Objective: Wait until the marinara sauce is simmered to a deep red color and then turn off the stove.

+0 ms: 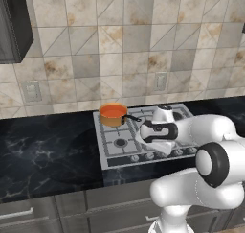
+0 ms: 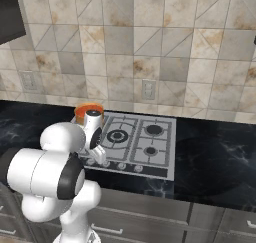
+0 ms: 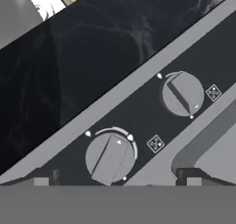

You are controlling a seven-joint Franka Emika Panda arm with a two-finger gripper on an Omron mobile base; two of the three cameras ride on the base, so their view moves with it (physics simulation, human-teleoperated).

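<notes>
The marinara sauce (image 1: 113, 111) is a smooth orange-red disc in a small orange saucepan (image 1: 113, 118) on the back left burner of the stove (image 1: 125, 153). In the right base view the arm partly hides the saucepan (image 2: 89, 108) on the stove (image 2: 150, 152). My gripper (image 1: 161, 149) hangs over the front knob row, left of the middle. In the hand view the gripper (image 3: 116, 179) is open, its fingertips (image 3: 44, 179) standing wide on either side of a round grey knob (image 3: 109, 158). A second knob (image 3: 182, 94) sits further along the strip.
Black marble counter (image 1: 48, 150) flanks the stove on both sides and also appears in the hand view (image 3: 69, 57). A tiled wall with outlets (image 1: 160, 81) rises behind. Dark cabinets (image 1: 12, 26) hang at the upper left. Drawers (image 2: 150, 222) run below the counter.
</notes>
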